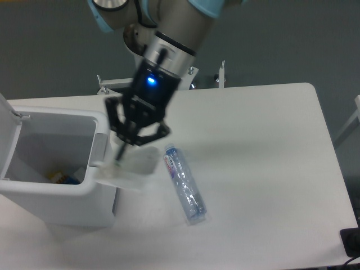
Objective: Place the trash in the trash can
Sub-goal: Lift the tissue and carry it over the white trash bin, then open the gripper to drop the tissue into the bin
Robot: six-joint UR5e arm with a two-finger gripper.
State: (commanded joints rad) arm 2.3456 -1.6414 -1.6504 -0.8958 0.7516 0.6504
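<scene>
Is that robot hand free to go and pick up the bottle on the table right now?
Probably not yet: the hand is shut on the wrapper, carrying it at the trash can rim. The bottle itself lies in the open with nothing over it.

White table with rounded corners and matte top, spreading right of and below the gripper. Dark grey-teal wall or floor beyond the far table edge, plain, no windows in view. Small metal brackets at the far edge, up and right of the gripper. Light even and soft, faint shadows on the tabletop. Dark object cut off at the lower right corner, too cropped to tell. Pale strip at the right border, unclear.
</scene>
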